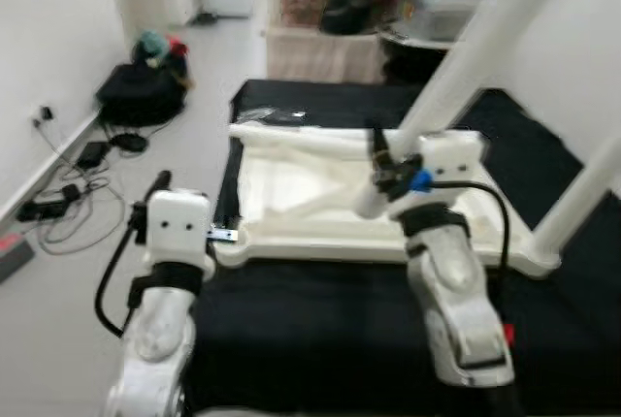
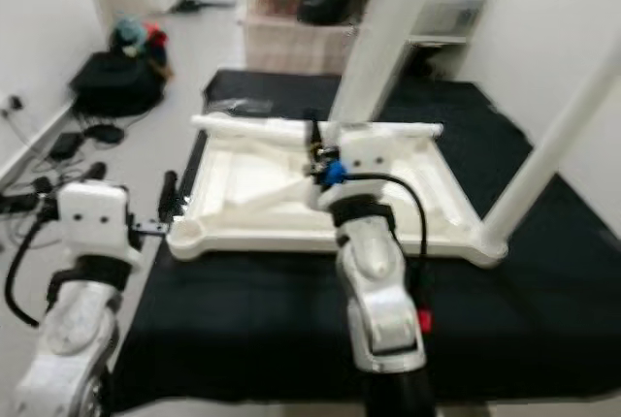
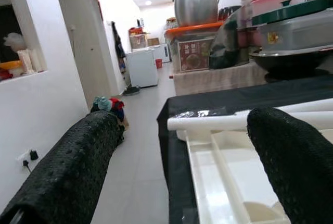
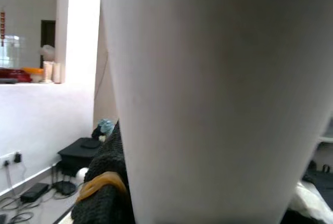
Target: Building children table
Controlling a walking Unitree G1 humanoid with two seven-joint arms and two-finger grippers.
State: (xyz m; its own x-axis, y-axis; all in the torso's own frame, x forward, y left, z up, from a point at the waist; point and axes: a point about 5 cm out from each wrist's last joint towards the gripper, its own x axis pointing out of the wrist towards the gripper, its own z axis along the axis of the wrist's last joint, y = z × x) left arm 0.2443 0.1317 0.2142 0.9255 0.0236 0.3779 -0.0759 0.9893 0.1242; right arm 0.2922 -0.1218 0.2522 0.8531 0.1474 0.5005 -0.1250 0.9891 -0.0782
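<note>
The white tabletop (image 2: 320,213) is lying upside down on the black mat (image 2: 291,339). The right gripper (image 1: 380,173) is gripping a leg (image 1: 466,58), holding it above the tabletop; the left gripper (image 1: 155,189), jaws wide, is waiting at the mat's left edge.

Black mat (image 1: 320,330) lying on raised table, covering right part of scene. White tabletop (image 1: 291,194) resting upside down on mat, one white leg (image 1: 582,194) standing up from it, another held above it by right gripper. Small clear packet (image 1: 277,116) lying on mat's far left corner. Black bag (image 1: 141,92) and cables (image 1: 82,199) sitting on floor at left, beside wall.
</note>
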